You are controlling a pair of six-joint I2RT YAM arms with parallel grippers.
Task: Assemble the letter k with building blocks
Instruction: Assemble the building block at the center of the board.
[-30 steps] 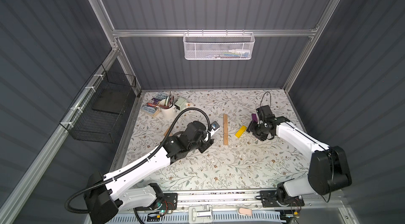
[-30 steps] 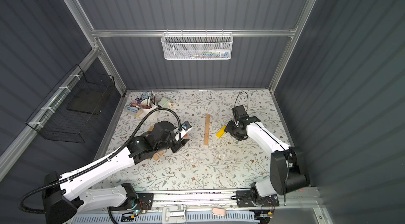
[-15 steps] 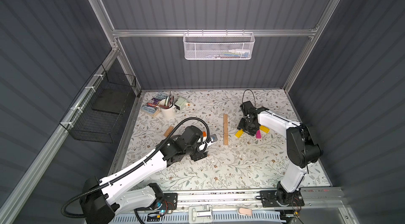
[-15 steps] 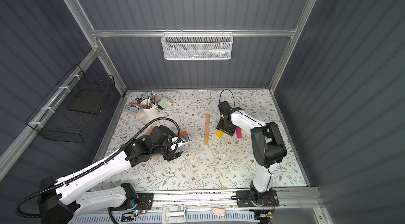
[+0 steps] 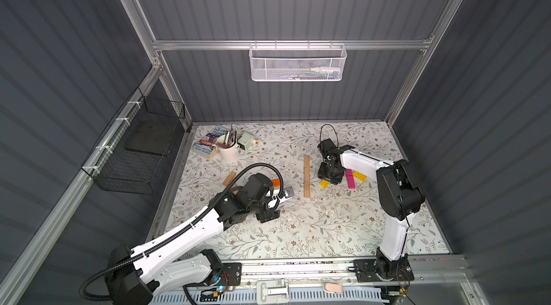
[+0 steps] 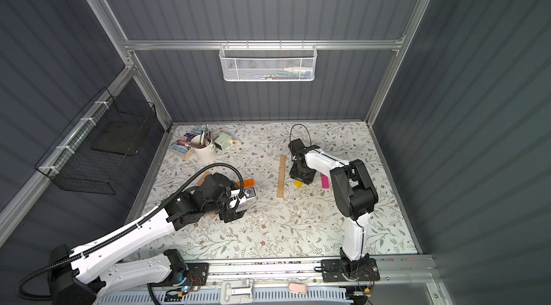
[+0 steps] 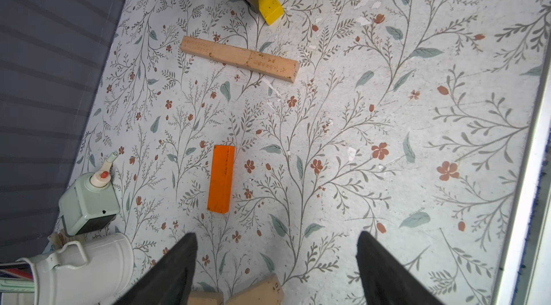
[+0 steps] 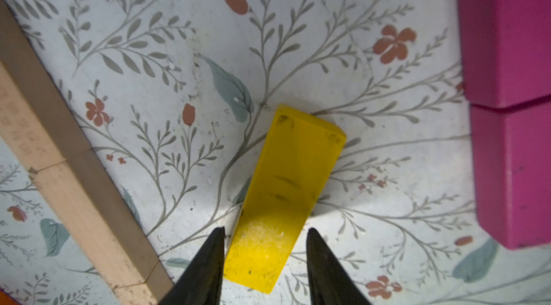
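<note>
A long tan bar [image 5: 307,176] [image 6: 281,176] of three building blocks end to end lies mid-table. Just right of it, my right gripper [image 8: 265,247] [image 5: 329,176] points down, open, its jaws astride one end of a yellow block [image 8: 286,187] [image 5: 324,183]; a gap shows on one side. Two pink blocks [image 8: 507,109] [image 5: 349,178] and another yellow one [image 5: 359,175] lie beyond. My left gripper [image 7: 275,258] [image 5: 268,215] hangs wide open and empty, nearer the front. An orange block [image 7: 221,178] [image 5: 276,182] lies flat ahead of it. Tan blocks [image 7: 253,291] sit under it.
A white cup of brushes [image 5: 229,151], books [image 5: 208,142] and a green sharpener [image 5: 247,141] crowd the back left corner. Another tan block [image 5: 229,178] lies left of my left wrist. A white mesh basket [image 5: 298,63] hangs on the back wall, a black wire basket [image 5: 143,145] on the left wall.
My right gripper swung in from the right, came down over the yellow block and narrowed its jaws. My left gripper opened wide and drew back toward the front.
</note>
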